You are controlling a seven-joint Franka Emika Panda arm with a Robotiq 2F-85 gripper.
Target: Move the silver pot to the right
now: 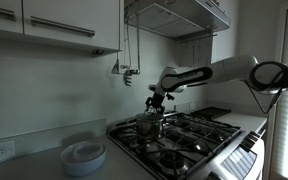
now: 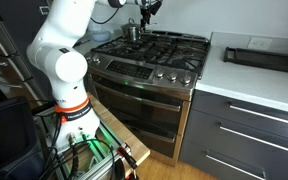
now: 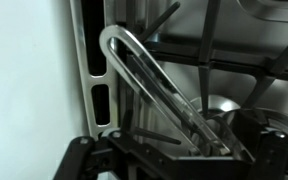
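End effector [image 1: 156, 103] wide open, holding nothing, beside the silver pot [image 1: 149, 126]

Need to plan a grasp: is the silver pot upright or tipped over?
Upright. In both exterior views the silver pot stands on its base on the stove, sides vertical.

Bare grates [image 1: 199, 132] beside the silver pot [image 1: 149, 126], hood [image 1: 184, 15] overhead, wall [image 1: 64, 90] close behind, white bowls [image 1: 83, 155] on the counter [image 1: 29, 168].
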